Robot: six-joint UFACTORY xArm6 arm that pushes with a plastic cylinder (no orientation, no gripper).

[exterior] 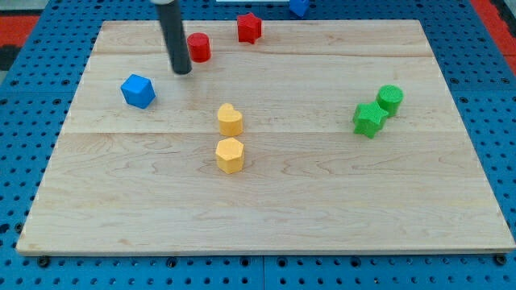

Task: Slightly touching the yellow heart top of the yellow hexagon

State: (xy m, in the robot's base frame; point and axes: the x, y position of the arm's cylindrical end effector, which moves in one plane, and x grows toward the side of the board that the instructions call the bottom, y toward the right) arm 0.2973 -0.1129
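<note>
The yellow heart (230, 119) lies near the board's middle, just above the yellow hexagon (230, 155); a narrow gap shows between them. My tip (182, 71) is at the upper left of the board, just left of the red cylinder (198, 47) and well above and left of the yellow heart. It touches no block.
A blue cube (138, 90) lies left of my tip. A red star (249, 27) sits at the top edge. A green star (368, 119) and a green cylinder (390, 99) touch each other at the right. A blue block (299, 6) lies off the wooden board (322, 209) at the view's top.
</note>
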